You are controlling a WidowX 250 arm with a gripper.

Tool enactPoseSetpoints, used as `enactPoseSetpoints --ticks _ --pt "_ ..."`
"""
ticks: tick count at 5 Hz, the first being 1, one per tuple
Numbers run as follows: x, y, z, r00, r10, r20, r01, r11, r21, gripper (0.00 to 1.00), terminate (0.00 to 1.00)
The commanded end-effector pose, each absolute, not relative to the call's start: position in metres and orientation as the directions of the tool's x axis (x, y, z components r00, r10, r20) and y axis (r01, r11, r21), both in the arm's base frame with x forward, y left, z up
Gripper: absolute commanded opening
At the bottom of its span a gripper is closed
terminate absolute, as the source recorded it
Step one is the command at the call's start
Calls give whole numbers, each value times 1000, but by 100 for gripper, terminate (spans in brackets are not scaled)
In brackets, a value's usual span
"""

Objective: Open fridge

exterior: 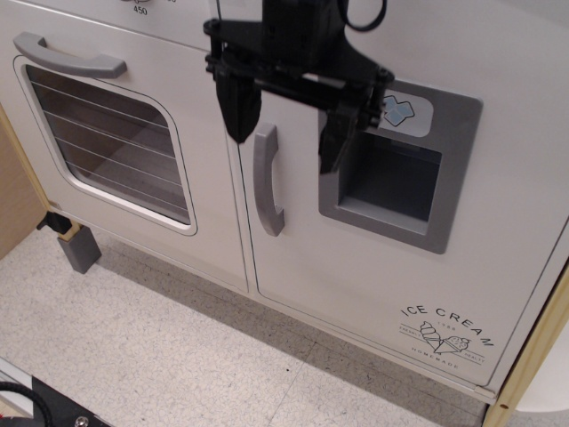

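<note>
The fridge door (pixel 356 276) is white and closed, with a vertical grey handle (pixel 267 180), a grey recessed dispenser panel (pixel 396 182), a blue ice-cube sticker (pixel 400 111) and an "ICE CREAM" logo (pixel 447 336). My black gripper (pixel 286 133) hangs open in front of the door's top. Its left finger (pixel 238 107) is left of the handle's top. Its right finger (pixel 336 138) is to the right, at the panel's left edge. The handle's upper end lies between the fingers, untouched.
The white oven door (pixel 116 151) with a window and a horizontal grey handle (pixel 67 55) is to the left. A grey block (pixel 80 249) stands on the speckled floor (pixel 178 356). A wooden frame post (pixel 533 356) is at the right.
</note>
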State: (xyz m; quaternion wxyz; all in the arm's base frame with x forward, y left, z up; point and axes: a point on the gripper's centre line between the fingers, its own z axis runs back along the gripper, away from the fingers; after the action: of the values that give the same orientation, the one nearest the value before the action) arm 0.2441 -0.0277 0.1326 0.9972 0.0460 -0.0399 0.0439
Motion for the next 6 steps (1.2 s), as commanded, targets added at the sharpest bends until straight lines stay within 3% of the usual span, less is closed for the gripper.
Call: enactPoseSetpoints --ticks 1,3,4,6 --pt "253 18 115 974 5 226 -23 997 80 100 0" --pt "272 48 67 945 -36 324 -6 992 127 100 0" --pt "280 49 55 921 -41 388 -4 993 115 100 0" --pt "314 52 44 899 1 438 -33 997 66 100 0"
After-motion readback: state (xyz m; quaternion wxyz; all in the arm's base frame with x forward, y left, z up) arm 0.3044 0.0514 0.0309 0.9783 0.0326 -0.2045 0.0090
